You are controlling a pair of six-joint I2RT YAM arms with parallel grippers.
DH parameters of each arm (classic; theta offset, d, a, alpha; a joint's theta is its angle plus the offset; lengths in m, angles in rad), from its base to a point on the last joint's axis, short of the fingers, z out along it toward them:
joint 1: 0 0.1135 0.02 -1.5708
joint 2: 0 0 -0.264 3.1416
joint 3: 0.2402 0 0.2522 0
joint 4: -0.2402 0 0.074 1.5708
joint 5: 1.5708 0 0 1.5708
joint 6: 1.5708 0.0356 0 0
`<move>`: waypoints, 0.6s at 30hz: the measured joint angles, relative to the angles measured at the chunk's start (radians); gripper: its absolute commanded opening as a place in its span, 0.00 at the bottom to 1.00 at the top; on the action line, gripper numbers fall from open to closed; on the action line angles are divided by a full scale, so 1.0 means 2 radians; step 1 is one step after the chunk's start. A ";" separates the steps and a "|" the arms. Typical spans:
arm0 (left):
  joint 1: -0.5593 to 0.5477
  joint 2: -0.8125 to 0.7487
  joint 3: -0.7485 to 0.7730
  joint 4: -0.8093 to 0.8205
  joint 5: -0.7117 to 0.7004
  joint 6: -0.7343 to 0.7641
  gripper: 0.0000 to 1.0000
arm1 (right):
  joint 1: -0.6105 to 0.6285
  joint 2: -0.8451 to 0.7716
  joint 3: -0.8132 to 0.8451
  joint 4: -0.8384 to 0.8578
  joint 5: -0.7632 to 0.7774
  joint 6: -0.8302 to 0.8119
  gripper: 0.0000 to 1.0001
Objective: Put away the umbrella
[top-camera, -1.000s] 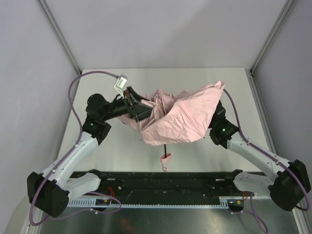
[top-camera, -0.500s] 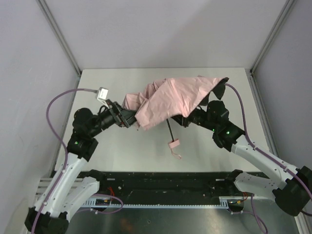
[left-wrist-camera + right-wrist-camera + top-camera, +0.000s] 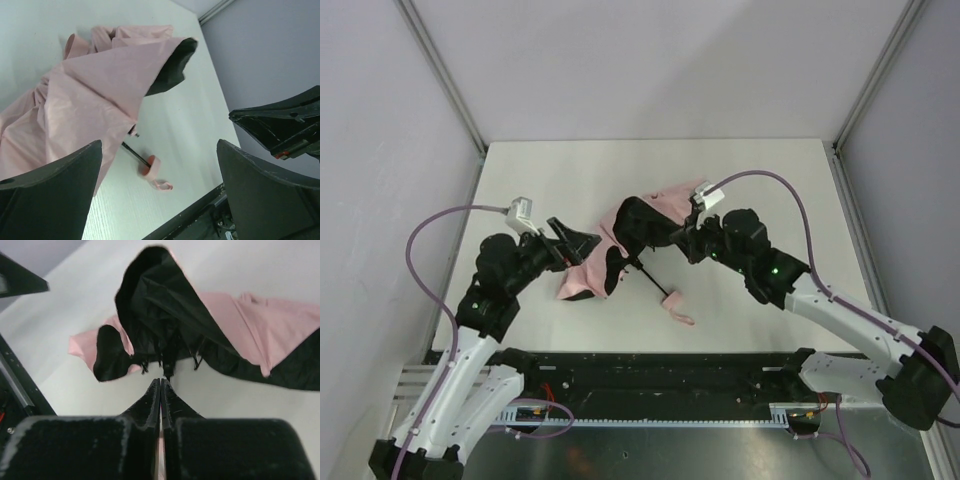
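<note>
At mid-frame the umbrella [image 3: 610,250] has slumped from spread canopy to heap, left pincer [image 3: 575,237] gaping apart, right pincer [image 3: 160,381] pressed together, so bundling remains.

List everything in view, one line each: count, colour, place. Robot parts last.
umbrella: one, pale pink with dark lining, crumpled on the table between the grippers
shaft: one, thin black, sticking out toward the near edge
handle: one, pink, at the shaft's end on the table
wrist loop: one, pink, lying beside the handle
table: one, white, under everything
walls: grey, around the table
cables: two, purple, one along each arm
left gripper: one, black, open, left of the umbrella
right gripper: one, black, shut, tips by the dark lining
</note>
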 measured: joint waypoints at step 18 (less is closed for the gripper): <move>0.004 -0.032 -0.069 -0.007 -0.050 -0.030 0.99 | 0.044 0.302 0.011 0.067 -0.003 0.011 0.77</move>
